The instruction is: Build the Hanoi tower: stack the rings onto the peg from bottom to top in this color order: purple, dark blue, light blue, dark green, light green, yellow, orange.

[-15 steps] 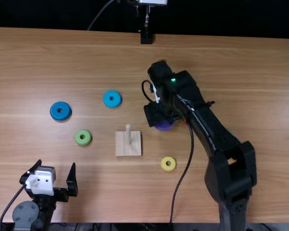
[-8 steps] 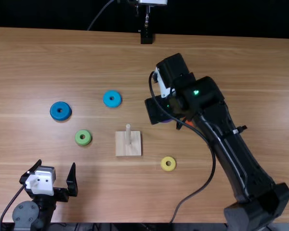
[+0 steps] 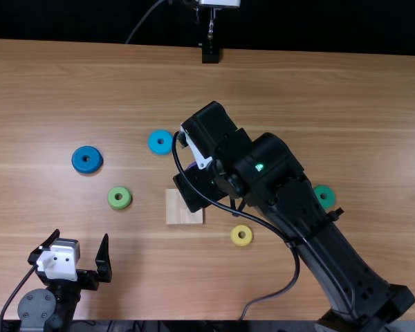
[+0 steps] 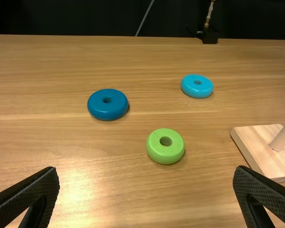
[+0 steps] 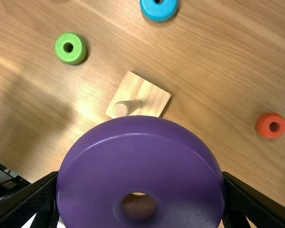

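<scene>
Peg [image 5: 127, 108] stood bare. Your right hand [image 5: 140, 175] was clamped on the purple ring [image 5: 95, 159], above the table [image 3: 90, 83] near it; your left hand [image 3: 81, 235] stood spread. Progress: none of seven stacked.

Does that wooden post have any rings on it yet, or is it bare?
Bare. In the right wrist view the peg stands uncovered on its square base, and the purple ring is between the right jaws.
</scene>
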You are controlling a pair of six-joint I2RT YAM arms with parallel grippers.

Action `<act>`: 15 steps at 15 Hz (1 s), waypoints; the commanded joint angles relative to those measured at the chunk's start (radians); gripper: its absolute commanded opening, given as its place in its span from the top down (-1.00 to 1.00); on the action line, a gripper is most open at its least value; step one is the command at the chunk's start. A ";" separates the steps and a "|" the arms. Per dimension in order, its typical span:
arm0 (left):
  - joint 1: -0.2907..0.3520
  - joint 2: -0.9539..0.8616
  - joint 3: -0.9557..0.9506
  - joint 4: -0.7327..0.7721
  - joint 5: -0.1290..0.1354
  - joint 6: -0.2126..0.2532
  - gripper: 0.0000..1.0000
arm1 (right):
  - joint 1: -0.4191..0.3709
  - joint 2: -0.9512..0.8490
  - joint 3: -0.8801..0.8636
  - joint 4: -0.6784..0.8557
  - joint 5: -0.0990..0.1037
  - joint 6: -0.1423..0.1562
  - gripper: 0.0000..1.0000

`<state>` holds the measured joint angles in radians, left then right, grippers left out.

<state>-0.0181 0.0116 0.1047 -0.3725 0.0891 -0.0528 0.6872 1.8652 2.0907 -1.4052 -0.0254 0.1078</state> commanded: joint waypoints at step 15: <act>0.007 -0.012 -0.105 -0.073 0.027 0.012 -1.00 | 0.052 0.124 0.078 0.029 0.005 0.014 1.00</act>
<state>-0.0181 0.0116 0.1047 -0.3725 0.0898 -0.0528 0.7185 1.9808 2.1334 -1.3788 -0.0250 0.1135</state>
